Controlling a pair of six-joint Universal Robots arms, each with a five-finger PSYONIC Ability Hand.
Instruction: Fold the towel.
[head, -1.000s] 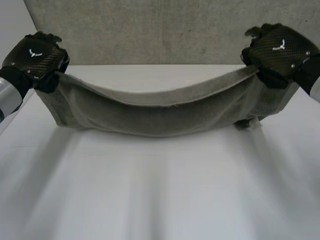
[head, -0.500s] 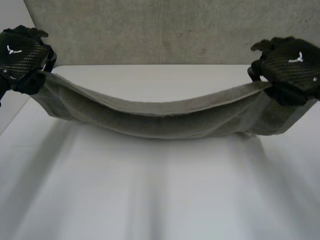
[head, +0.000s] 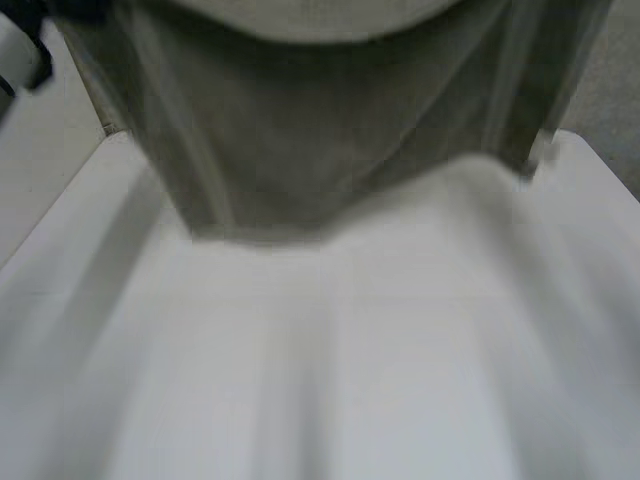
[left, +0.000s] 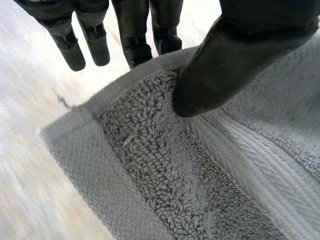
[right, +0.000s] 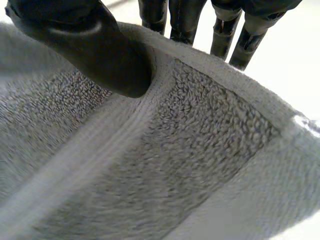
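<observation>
The grey terry towel (head: 300, 120) hangs up off the white table (head: 320, 380), and its lower edge dangles over the table's far part. In the left wrist view my left hand (left: 225, 65) pinches the towel (left: 165, 175) at its hemmed edge close to a corner, thumb on the looped side and fingers (left: 135, 30) behind. In the right wrist view my right hand (right: 95, 45) pinches the towel (right: 175, 150) the same way near the other corner, thumb pressed into the pile with its fingers (right: 225, 35) behind the hem.
A piece of my left arm (head: 20, 55) shows beside the towel's left side. The table's left edge (head: 60, 210) runs diagonally, with a pale wall beyond it. A grey wall lies past the table's far right corner.
Both hands have risen out of the head view, carrying the towel's top edge with them. The towel has gone from a low sagging band to a tall hanging sheet.
</observation>
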